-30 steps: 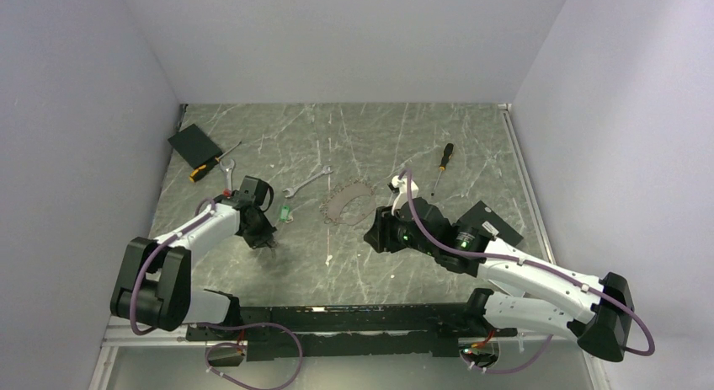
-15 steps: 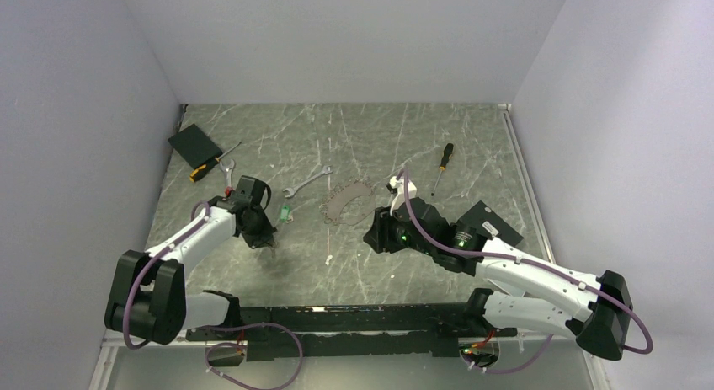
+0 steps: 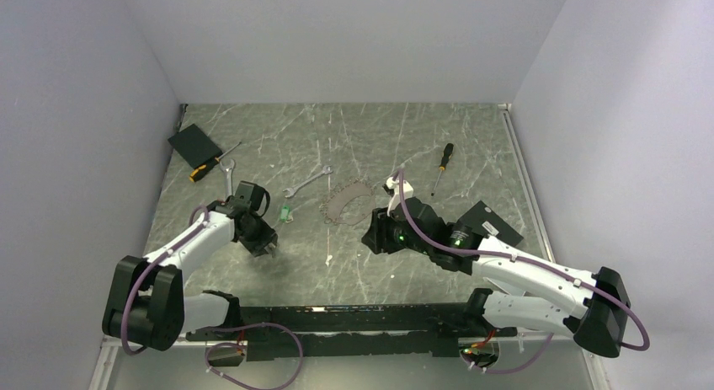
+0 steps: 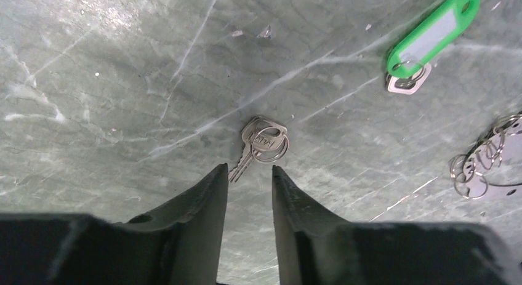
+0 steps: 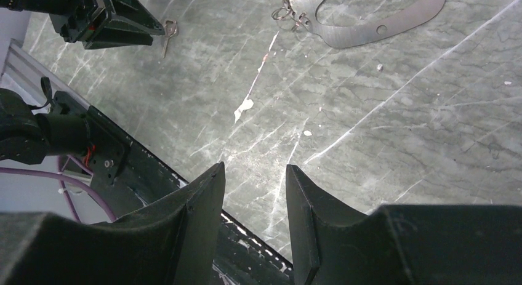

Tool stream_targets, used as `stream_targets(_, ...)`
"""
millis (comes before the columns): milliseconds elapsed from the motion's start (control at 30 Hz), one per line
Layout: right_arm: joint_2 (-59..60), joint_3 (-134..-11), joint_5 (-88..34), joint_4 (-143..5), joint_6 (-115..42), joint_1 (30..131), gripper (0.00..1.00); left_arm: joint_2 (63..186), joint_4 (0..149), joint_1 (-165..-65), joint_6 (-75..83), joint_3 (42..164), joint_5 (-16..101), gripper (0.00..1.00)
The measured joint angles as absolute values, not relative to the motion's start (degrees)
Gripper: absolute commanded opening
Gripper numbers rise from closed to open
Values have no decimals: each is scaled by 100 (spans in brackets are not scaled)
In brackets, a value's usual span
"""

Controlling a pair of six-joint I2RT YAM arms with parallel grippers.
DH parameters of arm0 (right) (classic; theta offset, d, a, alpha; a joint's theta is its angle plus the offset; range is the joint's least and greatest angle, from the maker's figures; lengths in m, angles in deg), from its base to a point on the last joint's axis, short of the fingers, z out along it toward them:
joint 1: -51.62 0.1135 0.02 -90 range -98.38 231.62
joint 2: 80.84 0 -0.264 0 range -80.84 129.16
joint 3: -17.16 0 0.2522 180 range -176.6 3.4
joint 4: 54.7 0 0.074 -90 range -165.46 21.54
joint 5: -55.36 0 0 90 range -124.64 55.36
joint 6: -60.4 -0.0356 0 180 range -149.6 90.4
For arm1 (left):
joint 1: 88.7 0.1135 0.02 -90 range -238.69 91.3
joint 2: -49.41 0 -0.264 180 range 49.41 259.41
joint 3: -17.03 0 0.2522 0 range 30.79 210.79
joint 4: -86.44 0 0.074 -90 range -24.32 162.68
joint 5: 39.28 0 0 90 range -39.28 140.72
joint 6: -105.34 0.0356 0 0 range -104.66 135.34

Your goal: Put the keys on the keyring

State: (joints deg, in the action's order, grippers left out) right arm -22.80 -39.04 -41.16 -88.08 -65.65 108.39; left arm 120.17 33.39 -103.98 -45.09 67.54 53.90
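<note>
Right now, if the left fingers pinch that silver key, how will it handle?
The silver key lies flat on the smooth table, so it will probably skid before lifting. It looks thin, stiff and light. Its split ring would likely dangle and swing once raised.

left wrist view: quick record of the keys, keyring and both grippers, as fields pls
silver key: flat on the table, just ahead of the left fingertips, not gripped
green-tagged key: on the table, farther away, up and to the right in this view
keyring: on the table, apart from both keys
left gripper: open, empty
right gripper: open, empty, over bare table
</note>
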Motion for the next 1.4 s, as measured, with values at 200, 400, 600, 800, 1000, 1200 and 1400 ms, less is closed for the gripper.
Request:
stream_targets(200,-2317,-3895,-4116,-8806,-6560,10839,45,12085,3387,-10398,-4777,6754,5591,30)
stream_targets(400,-2420,-3821,-4120,-8810,-6558,10839,44,12273,3473,-10398,-4847,6754,5658,28)
stream_targets(600,-2431,-3810,-4123,-8812,-6532,10839,44,12382,3787,-10398,-4863,6728,5602,28)
stream_targets(800,-2483,-3781,-4164,-8810,-6515,10839,45,12465,3807,-10398,-4854,6737,5613,19)
stream_targets(1000,-2514,-3718,-4180,-8812,-6517,10839,44,12585,3783,-10398,-4819,6815,5595,4)
stream_targets(1200,-2514,-3716,-4184,-8814,-6517,10839,44,12614,3840,-10403,-4699,6833,5532,0)
stream_targets(1400,-2546,-3716,-4184,-8816,-6517,10839,44,12533,4069,-10405,-4528,6743,5302,0)
